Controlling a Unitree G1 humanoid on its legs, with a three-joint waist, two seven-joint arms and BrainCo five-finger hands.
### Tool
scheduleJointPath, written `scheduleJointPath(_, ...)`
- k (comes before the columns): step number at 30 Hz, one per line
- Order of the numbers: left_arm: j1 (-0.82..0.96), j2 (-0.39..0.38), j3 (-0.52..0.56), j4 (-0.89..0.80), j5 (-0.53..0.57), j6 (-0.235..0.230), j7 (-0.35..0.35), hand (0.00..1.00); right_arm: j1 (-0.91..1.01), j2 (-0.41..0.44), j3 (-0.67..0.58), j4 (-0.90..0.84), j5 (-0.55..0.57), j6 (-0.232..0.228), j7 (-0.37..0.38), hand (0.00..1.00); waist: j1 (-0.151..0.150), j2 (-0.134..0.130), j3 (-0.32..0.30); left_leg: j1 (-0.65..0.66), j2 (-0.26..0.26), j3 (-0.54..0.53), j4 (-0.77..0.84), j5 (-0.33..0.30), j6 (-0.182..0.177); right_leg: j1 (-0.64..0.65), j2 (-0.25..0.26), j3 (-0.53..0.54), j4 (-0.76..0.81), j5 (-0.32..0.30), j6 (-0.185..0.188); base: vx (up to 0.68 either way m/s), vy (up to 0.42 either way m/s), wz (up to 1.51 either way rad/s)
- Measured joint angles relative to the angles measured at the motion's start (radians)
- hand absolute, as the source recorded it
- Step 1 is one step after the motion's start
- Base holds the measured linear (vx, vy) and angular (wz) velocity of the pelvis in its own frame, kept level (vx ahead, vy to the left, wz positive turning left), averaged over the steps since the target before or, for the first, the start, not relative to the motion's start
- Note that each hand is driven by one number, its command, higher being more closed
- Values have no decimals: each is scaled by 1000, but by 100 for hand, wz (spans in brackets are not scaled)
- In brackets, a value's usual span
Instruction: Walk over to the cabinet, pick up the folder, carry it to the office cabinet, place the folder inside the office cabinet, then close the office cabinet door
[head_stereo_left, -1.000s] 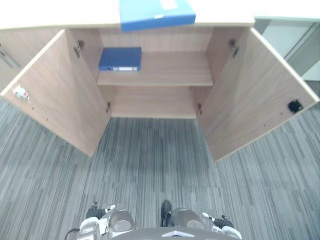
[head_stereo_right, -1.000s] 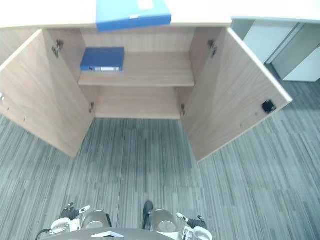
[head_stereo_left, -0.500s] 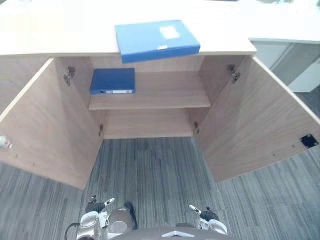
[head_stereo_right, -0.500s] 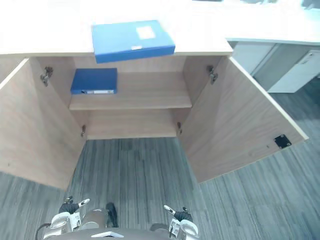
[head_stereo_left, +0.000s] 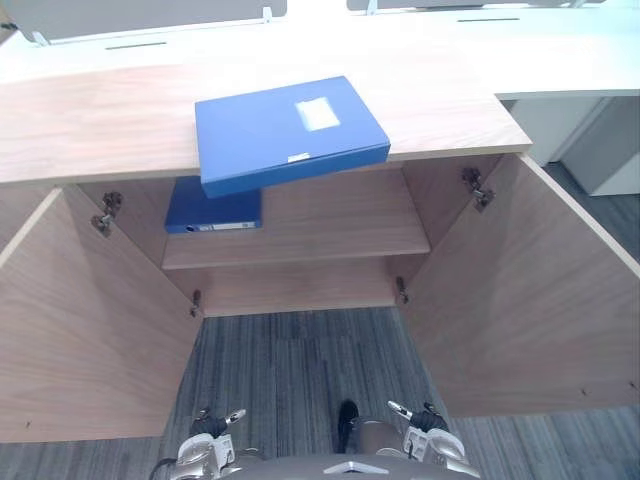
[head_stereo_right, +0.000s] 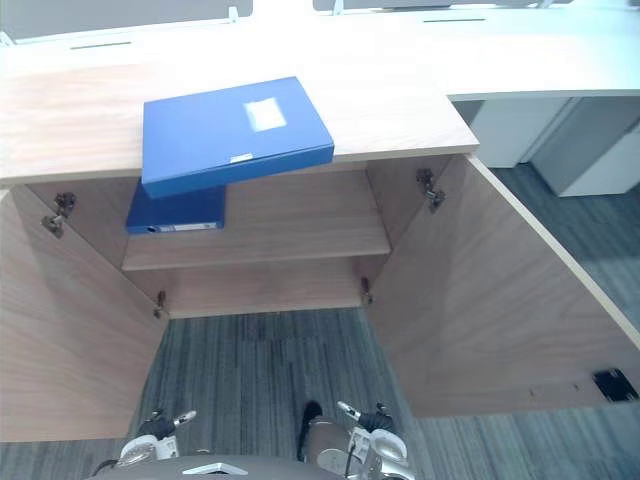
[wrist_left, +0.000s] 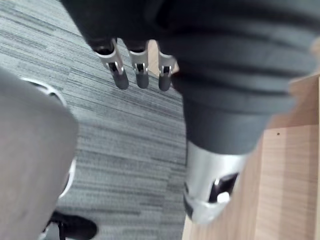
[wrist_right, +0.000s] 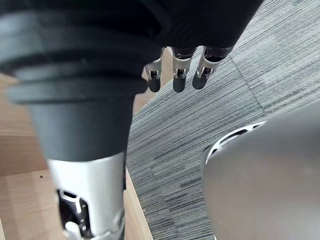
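The cabinet (head_stereo_left: 340, 225) is seen with its two doors, left (head_stereo_left: 80, 330) and right (head_stereo_left: 540, 300), swung open. One dark blue folder (head_stereo_left: 213, 212) is laid flat at the left end of the shelf inside. One lighter blue folder (head_stereo_left: 285, 135) is laid on the cabinet top, its front edge overhanging the opening. Two folders are counted in all. The left hand (wrist_left: 220, 65) and right hand (wrist_right: 100, 50) are hung low over the carpet (head_stereo_left: 290, 370), well apart from both folders, fingers (wrist_left: 141, 76) straight and nothing held.
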Motion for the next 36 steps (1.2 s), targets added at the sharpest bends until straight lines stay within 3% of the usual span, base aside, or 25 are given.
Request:
scheduleJointPath(1, 3, -7, 12, -25, -2, -1, 0, 0, 4, -5, 5, -1, 0, 0, 0, 0, 5, 6, 2, -71, 58, -2, 194, -8, 3, 38, 18, -10, -4, -21, -8, 169, -150, 13)
scheduleJointPath(3, 7, -11, 8, -46, -1, -3, -1, 0, 15, -7, 11, 5, 4, 1, -1, 0, 26, 2, 2, -124, 98, 7, 303, -14, 15, 83, 27, -18, -9, -45, -13, 236, -124, -13)
scheduleJointPath(6, 4, -10, -6, -55, 1, -2, -1, 0, 19, -6, 10, 6, 17, 5, -1, 0, 29, 1, 2, -164, 99, 53, 185, -21, 25, 124, 28, -3, -39, -51, -8, 217, -1, -18)
scheduleJointPath(9, -1, -8, -9, -53, 16, -1, -1, 0, 20, 2, -1, 6, 29, 13, -3, 0, 30, -13, 5, -150, 35, 45, -76, -5, 12, 145, 0, 19, -45, -56, 10, 228, 144, -16)
scheduleJointPath(10, 1, -13, -18, -52, 19, -1, -1, 0, 22, 1, -8, 5, 29, 15, -4, 0, 30, -6, -3, -118, 1, 31, -218, 100, 18, 146, -2, 29, -47, -58, 30, 236, 210, -21)
scheduleJointPath(11, 2, -9, -22, -52, 19, -1, -2, 0, 19, 2, -9, 9, 29, 14, -4, 0, 32, -3, -6, -104, -11, 28, -252, 114, 18, 146, -6, 41, -46, -64, 41, 209, 200, -18)
scheduleJointPath(13, 0, 23, -29, -51, 22, -1, -2, 0, 25, 34, -8, 8, 29, 15, -6, 0, 27, -61, -17, -68, -66, 53, -296, 126, 31, 168, -50, 60, -76, -52, 69, 175, 180, -7)
scheduleJointPath(16, 2, 39, -45, -47, 30, 0, -2, 0, 35, 55, -19, 10, 28, 15, -6, 0, 28, -84, -29, -41, -101, 59, -311, 125, 33, 202, -78, 69, -118, -34, 84, 128, 172, -2)
scheduleJointPath(20, 7, 49, -76, -21, 38, 0, -2, 0, 34, 56, -36, 29, 27, 13, -5, 0, 28, -80, -42, 27, -145, 67, -414, 143, 48, 237, -96, 75, -171, -21, 95, 9, 73, -9)
scheduleJointPath(23, 9, 62, -111, -10, 38, 0, -2, 0, 34, 52, -46, 34, 28, 13, -6, 0, 23, -80, -48, 47, -167, 53, -493, 191, 49, 235, -95, 73, -192, -12, 102, -53, 2, 5)
scheduleJointPath(27, 25, 57, -124, -6, 36, -1, -1, 0, 29, 13, -48, 71, 28, 15, -6, 0, 22, -45, -63, 89, -178, 18, -612, 256, 60, 238, -81, 63, -207, -2, 103, -68, -17, 10)
scheduleJointPath(31, 33, 76, -132, -29, 34, -2, 7, 0, 22, -6, -44, 77, 27, 13, -7, 0, 22, -43, -66, 93, -184, -2, -613, 259, 62, 250, -82, 63, -223, 3, 104, -64, 7, 3)
scheduleJointPath(33, 52, 91, -140, -93, 17, -2, 11, 0, 23, -7, -42, 77, 27, 13, -8, 0, 22, -47, -64, 91, -187, -5, -618, 260, 63, 250, -83, 66, -230, 5, 101, -54, 29, 1)
scheduleJointPath(36, 97, 121, -156, -317, -5, -10, 36, 0, 25, -9, -25, 75, 27, 12, -10, 0, 22, -55, -60, 84, -194, -21, -618, 260, 64, 249, -86, 66, -235, 6, 99, -21, 25, 7)
